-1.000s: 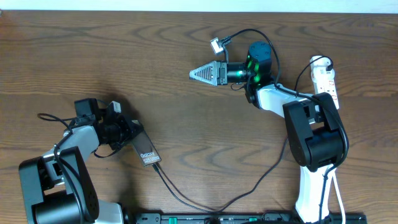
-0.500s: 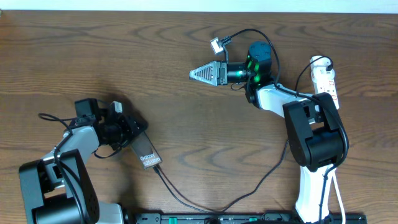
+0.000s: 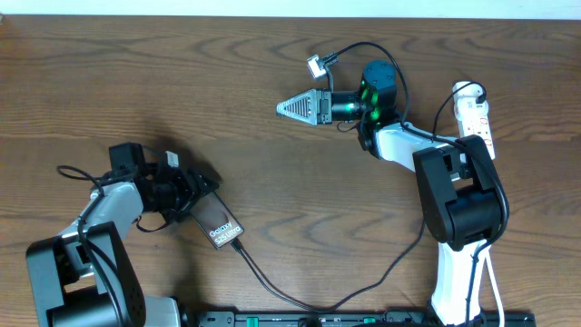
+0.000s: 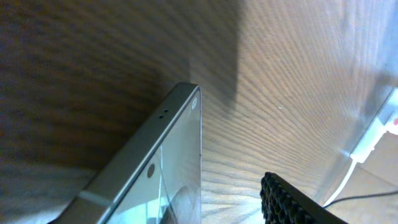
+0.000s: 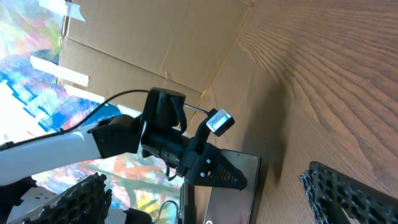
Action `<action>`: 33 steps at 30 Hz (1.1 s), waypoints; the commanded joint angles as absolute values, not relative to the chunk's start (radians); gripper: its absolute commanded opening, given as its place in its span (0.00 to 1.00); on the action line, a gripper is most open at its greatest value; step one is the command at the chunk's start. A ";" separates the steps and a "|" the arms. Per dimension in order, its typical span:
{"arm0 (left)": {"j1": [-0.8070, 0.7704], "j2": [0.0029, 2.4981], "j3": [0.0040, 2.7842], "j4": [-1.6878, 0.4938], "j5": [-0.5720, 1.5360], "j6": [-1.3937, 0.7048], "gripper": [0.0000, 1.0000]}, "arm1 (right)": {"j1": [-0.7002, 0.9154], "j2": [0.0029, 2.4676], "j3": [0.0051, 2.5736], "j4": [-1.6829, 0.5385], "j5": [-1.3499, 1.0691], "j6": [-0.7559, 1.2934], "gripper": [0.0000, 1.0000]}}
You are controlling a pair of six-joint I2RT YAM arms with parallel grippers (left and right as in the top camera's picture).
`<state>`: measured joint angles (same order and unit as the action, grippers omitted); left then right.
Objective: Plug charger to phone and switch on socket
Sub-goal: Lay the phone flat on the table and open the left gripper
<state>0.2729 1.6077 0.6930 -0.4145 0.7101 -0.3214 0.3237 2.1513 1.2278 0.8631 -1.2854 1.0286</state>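
Finds the phone (image 3: 221, 227) flat and screen up on the wooden tabletop (image 3: 272, 173) at the front left, set at an angle, white lettering toward its near end. Places the left gripper (image 3: 188, 194) at the phone's far end, jaws parted around that end. Shows, from the left wrist view, a clear gap between the phone's metal edge and the one black ribbed pad (image 4: 287, 200) in sight, so no clamp on it. Traces the charger (image 3: 272, 289), a thin black cable, from the phone's near end along the front of the tabletop and up toward the right arm's base. Sets its connector tip (image 3: 237, 243) against the phone's bottom edge, apparently in the port, though too small to tell how deep. Puts the right gripper (image 3: 289, 108) well apart from all that, over the far middle of the tabletop, jaws spread wide and holding nothing. Spots the socket (image 3: 476, 113), a white power strip, at the far right just beside the right arm, with a black lead entering its far end. Cannot tell the switch position.
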 commanded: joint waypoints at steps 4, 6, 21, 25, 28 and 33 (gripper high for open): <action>0.274 1.648 0.680 -0.510 0.420 -0.364 0.72 | 0.329 2.144 1.238 0.863 -1.282 1.008 0.99; 0.274 1.648 0.684 -0.529 0.397 -0.364 0.73 | 0.329 2.144 1.238 0.863 -1.282 1.008 0.99; 0.274 1.648 0.685 -0.580 0.364 -0.364 0.89 | 0.329 2.144 1.238 0.862 -1.282 1.008 0.99; 0.274 1.648 0.685 -0.591 0.356 -0.365 0.91 | 0.329 2.144 1.238 0.862 -1.282 1.008 0.99; 0.274 1.648 0.685 -0.600 0.346 -0.364 0.91 | 0.329 2.144 1.238 0.861 -1.282 1.008 0.99; 0.274 1.647 0.685 -0.617 0.346 -0.364 0.92 | 0.329 2.144 1.238 0.855 -1.282 1.008 0.99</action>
